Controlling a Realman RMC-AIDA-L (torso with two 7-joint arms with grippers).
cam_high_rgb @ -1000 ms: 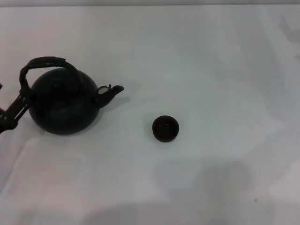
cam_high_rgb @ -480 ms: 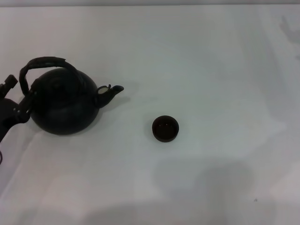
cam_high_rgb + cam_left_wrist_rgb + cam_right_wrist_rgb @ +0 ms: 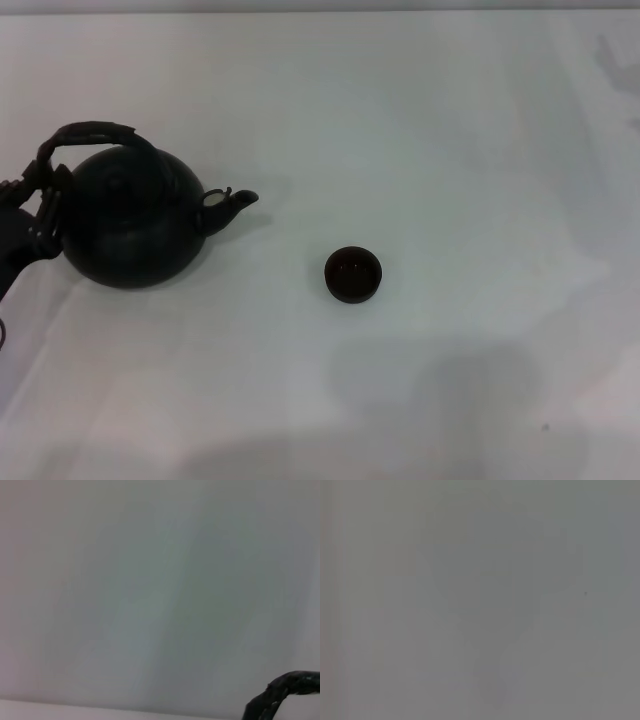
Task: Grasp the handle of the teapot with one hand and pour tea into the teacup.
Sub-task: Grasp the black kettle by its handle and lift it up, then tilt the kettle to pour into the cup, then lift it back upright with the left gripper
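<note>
While the left gripper [image 3: 40,190] is closing in on the handle [image 3: 90,135], teapot [image 3: 130,225] is nudging left; grip state unclear, teacup [image 3: 352,274] waiting.

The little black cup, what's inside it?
The tiny round black teacup shows a dark reddish-brown inside with small pale glints. Whether it holds tea cannot be told.

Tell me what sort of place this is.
Likely a bare test bench for a robot, not a real tea room: a plain white table holds only a black teapot and a small teacup, and the left gripper sits at the teapot's handle.
</note>
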